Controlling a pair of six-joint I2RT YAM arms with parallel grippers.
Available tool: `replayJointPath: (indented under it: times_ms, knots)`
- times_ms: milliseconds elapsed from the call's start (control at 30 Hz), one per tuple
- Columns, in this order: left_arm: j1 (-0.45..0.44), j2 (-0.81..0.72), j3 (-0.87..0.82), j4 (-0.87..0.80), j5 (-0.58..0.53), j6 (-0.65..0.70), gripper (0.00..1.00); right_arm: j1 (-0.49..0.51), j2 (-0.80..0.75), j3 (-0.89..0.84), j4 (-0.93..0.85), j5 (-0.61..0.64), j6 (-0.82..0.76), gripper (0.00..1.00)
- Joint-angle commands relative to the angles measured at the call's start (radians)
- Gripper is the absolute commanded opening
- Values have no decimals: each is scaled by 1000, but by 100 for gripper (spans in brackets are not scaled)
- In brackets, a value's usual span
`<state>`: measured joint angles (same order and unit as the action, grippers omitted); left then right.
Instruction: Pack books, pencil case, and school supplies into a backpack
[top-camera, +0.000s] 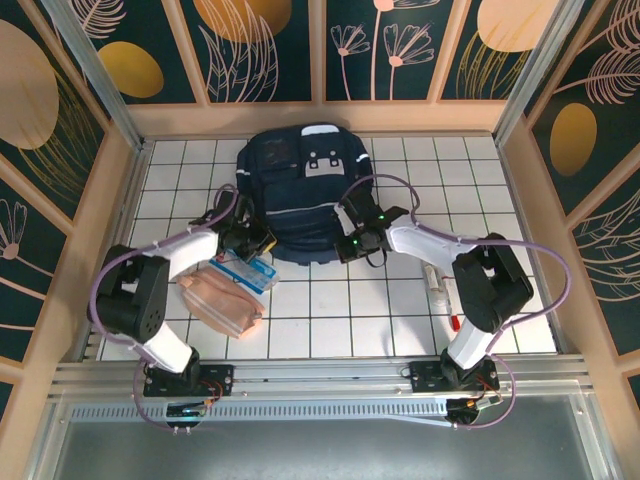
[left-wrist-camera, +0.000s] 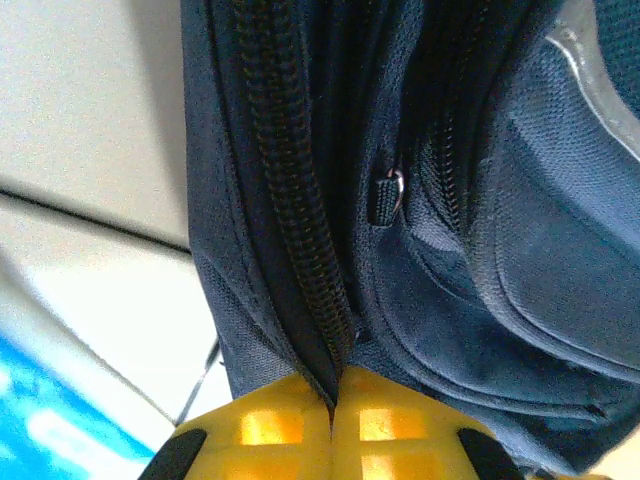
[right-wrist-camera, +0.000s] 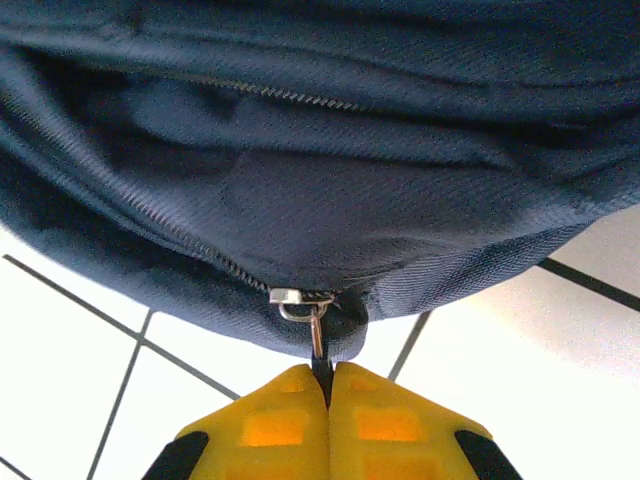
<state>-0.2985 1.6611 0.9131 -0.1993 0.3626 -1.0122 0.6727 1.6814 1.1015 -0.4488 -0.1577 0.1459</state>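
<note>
Backpack (top-camera: 300, 185) is lying flat on the tiled surface (top-camera: 330, 300), toward twelve o'clock from the arm bases. Left claw (top-camera: 256, 240) is gripping its rim at about eight o'clock, clenched on the zipper seam (left-wrist-camera: 300, 200), with fabric pinched between the yellow fingers (left-wrist-camera: 270, 430). Right claw (top-camera: 352, 243) is sitting at about four o'clock on the rim, clamped on the zipper pull (right-wrist-camera: 315, 318). Peach pouch (top-camera: 225, 300) and blue packet (top-camera: 245, 270) are lying at seven o'clock from the backpack, touching each other. Whitish tube (top-camera: 433, 279) and red pen (top-camera: 455, 322) are lying farther out at four o'clock, beside the right arm (top-camera: 480, 290).
</note>
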Motion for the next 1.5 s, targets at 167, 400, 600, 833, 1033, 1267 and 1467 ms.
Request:
replayJointPath:
  times_ms: [167,400,600,833,1033,1267,1467]
  knots:
    - [91,19,143,-210,-216,147,31,162,-76,31,-62,-154,34,0]
    - [59,-213,-36,-193,-86,-58,46,174,-52,80,16,-178,43,0]
    - [-105,-330,-50,-269,-147,-190,56,174,-66,96,36,-163,-20,0]
    - [-265,-254,-47,-141,-212,-377,56,176,-71,84,56,-195,-23,0]
    - [-266,-172,-64,-30,-262,-441,46,180,-108,30,92,-211,1,0]
    - [-239,-85,54,-83,-238,-251,0,103,-102,14,-28,-26,-9,0]
    - [-153,-148,66,-90,-165,-213,0,3,-78,-22,-85,137,-14,0]
